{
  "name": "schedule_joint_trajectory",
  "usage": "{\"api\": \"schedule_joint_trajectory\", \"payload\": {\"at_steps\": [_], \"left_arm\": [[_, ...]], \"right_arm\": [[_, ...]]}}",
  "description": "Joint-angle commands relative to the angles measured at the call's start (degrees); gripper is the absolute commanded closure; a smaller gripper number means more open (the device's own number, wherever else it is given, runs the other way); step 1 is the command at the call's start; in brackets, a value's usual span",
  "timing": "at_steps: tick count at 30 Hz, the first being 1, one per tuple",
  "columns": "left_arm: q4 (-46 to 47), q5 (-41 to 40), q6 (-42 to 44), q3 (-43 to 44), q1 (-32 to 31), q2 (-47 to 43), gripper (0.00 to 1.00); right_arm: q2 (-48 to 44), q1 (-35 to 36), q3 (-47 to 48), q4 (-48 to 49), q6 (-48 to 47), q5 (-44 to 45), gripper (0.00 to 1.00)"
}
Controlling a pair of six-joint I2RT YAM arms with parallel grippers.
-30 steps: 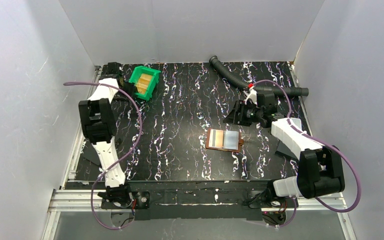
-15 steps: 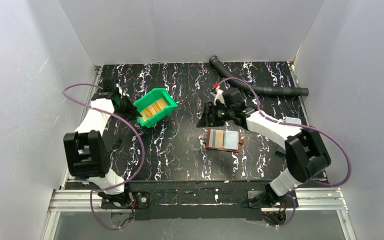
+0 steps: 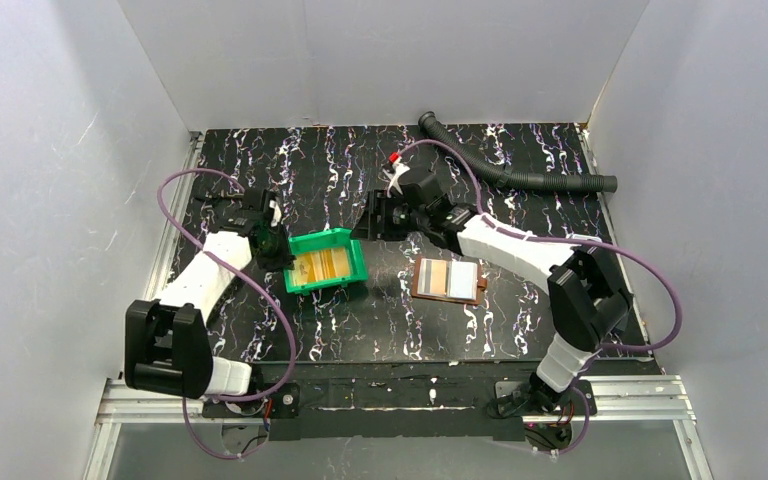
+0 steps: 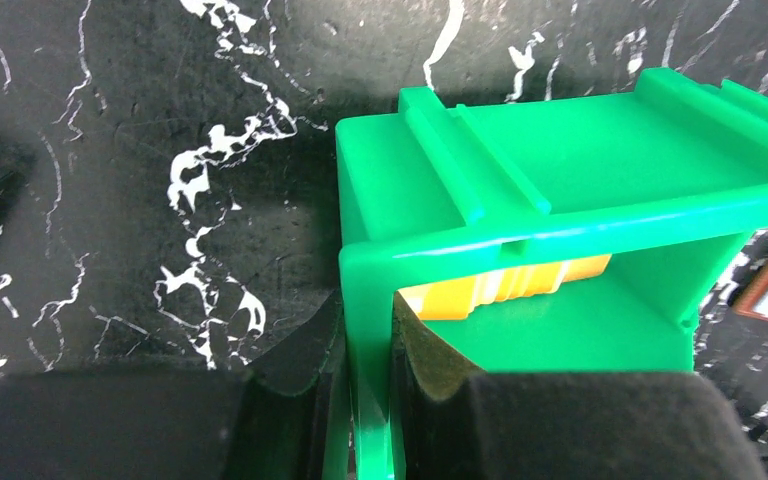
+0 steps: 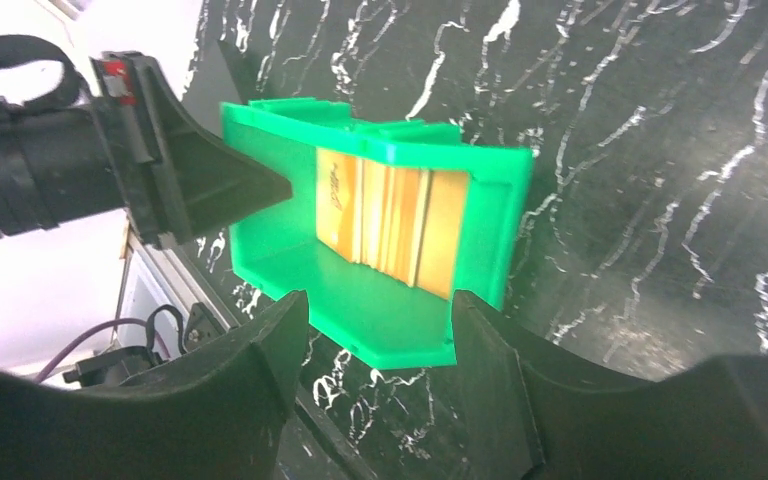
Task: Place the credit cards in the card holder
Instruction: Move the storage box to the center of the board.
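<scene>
Bin [image 3: 325, 240] w/ credit cards [image 3: 322, 264] in left claw [image 3: 285, 255]; hose [image 3: 560, 182] behind card holder [image 3: 448, 279].

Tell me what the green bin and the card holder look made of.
Green bin: glossy moulded plastic, going by its crisp ribs and bright highlights. Card holder: matte brown, probably leather, with paler inner pockets; too small here to be sure.

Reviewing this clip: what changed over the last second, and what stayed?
The left gripper, shut on a wall of the green plastic bin, has brought it and its orange and tan credit cards from the far-left corner toward the middle. The open right gripper has swung left to the bin. The open brown leather card holder and black ribbed hose stayed put.
</scene>
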Motion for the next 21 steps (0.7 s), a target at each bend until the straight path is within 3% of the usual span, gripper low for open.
{"api": "schedule_joint_trajectory", "payload": {"at_steps": [1, 11, 16, 21], "left_arm": [[1.27, -7.12, 1.17, -0.56, -2.28, -2.8, 1.0], [3.99, -9.36, -2.92, -4.31, -5.01, -5.43, 1.0], [4.25, -11.02, -2.53, -5.1, -5.75, -6.65, 1.0], [4.25, -10.45, -2.4, -5.0, -6.08, -6.08, 1.0]], "right_arm": [[2.88, 2.6, 2.71, 7.08, 2.69, 1.5, 0.37], [12.6, 10.74, -2.59, 29.34, 10.52, 3.74, 0.52], [17.32, 11.42, -1.74, 32.18, 9.1, 5.35, 0.64], [19.45, 11.85, -1.16, 31.57, 5.81, 7.08, 0.64]]}}
